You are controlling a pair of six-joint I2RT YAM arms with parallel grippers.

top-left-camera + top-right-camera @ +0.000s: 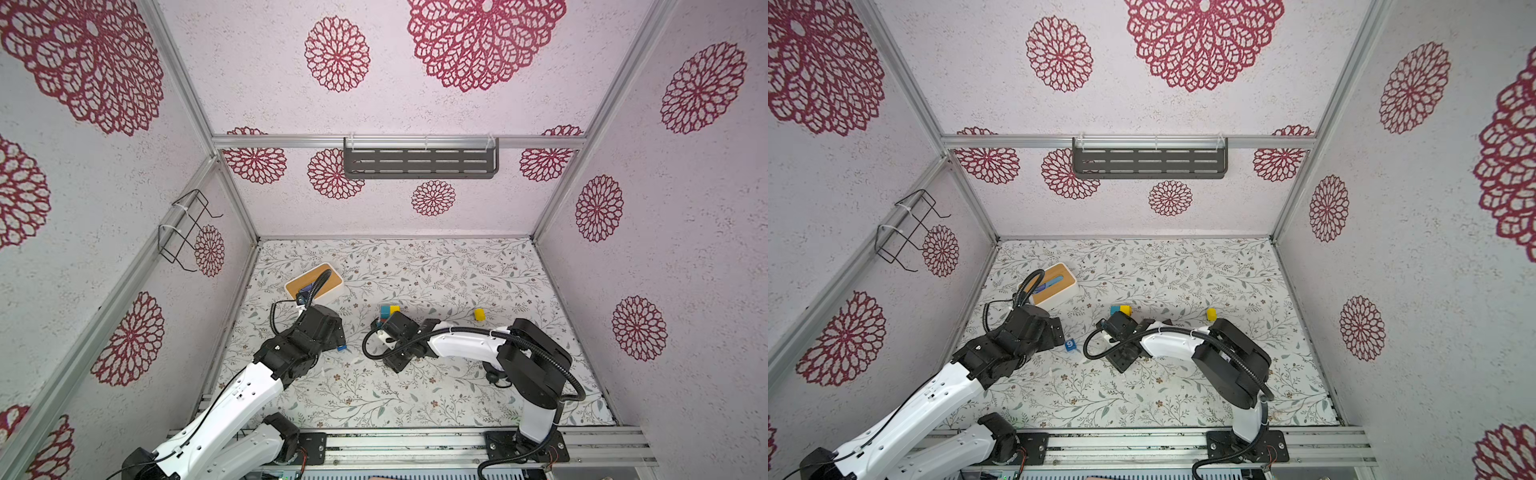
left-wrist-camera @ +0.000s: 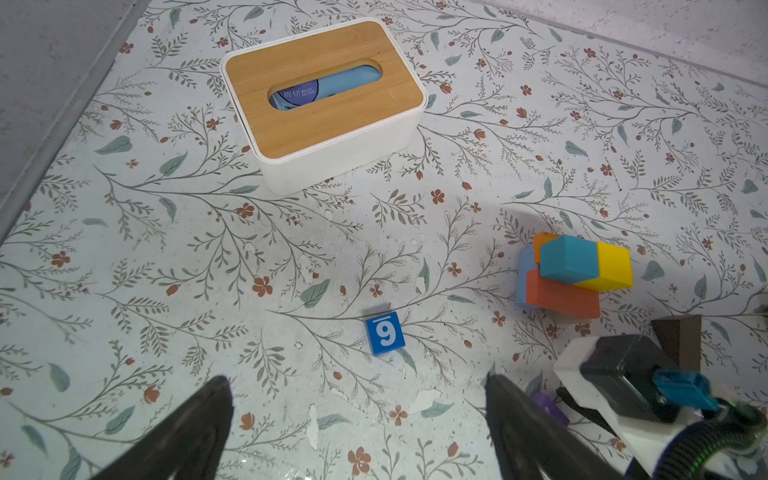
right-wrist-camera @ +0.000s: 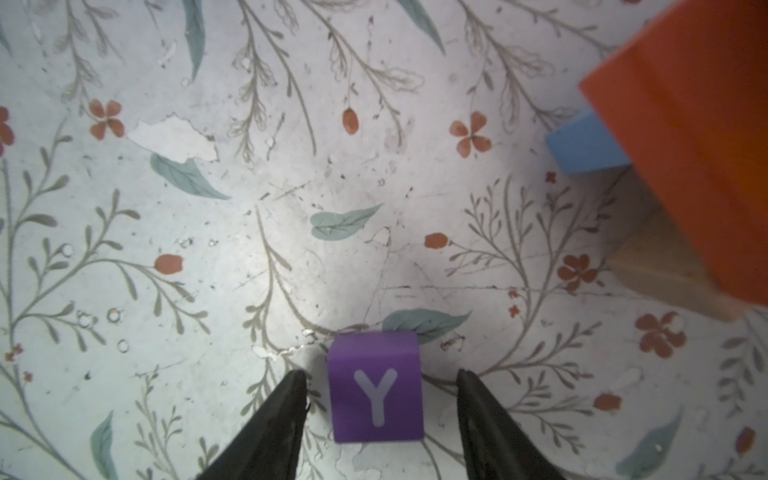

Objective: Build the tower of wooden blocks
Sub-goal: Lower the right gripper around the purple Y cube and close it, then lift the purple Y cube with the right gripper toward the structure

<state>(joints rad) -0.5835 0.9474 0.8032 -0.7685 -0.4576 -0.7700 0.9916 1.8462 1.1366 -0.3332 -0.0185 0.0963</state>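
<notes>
My right pincer is spread astride the purple Y cube. The cube sits on the surface with a gap to each finger, near the tower, which has teal and yellow blocks on orange and light blue ones over a tan one. My left pincer is spread wide and holds nothing, and the blue 9 cube lies on the surface just ahead of it, apart from the tower. A brown block stands close by the tower, and in both top views a yellow cylinder stands well off to the tower's right.
</notes>
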